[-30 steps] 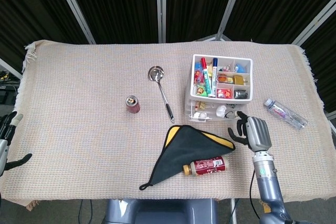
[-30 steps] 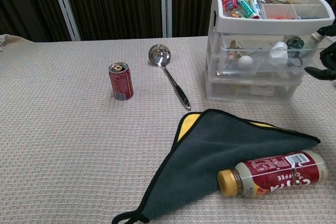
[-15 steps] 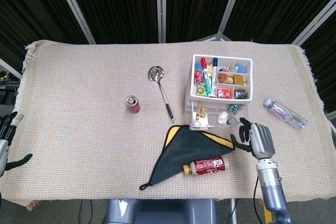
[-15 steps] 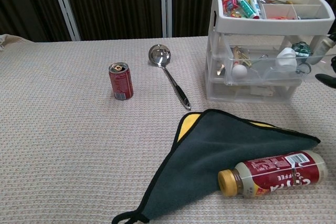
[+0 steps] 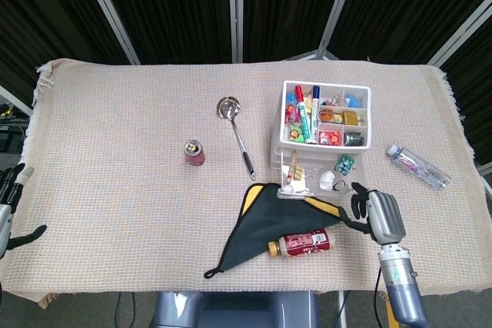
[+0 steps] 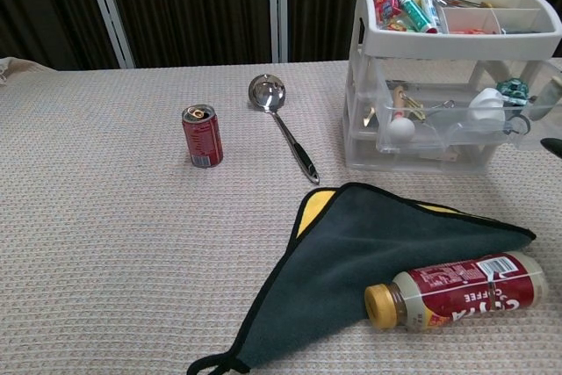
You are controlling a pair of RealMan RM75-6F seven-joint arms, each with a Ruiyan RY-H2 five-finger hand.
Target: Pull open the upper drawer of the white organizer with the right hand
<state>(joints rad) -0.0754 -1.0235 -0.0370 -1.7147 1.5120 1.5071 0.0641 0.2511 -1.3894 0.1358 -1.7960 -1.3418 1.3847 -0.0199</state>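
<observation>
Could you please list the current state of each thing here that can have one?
Clear upper drawer of the white organizer: pulled out.
Clear lower drawer: closed.
Red soda can: upright.
Brown coffee bottle: lying down, capped.
Dark grey cloth: folded.
Right hand: at the drawer front.

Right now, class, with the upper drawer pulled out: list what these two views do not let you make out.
- Right hand: whether its fingers grip the upper drawer; too small in the head view, cut by the right edge in the chest view.
- Left hand: cut by the head view's left edge.
- Lower drawer: contents blurred behind frosted plastic, chest view.
- Clear bottle: label too small, head view.
</observation>
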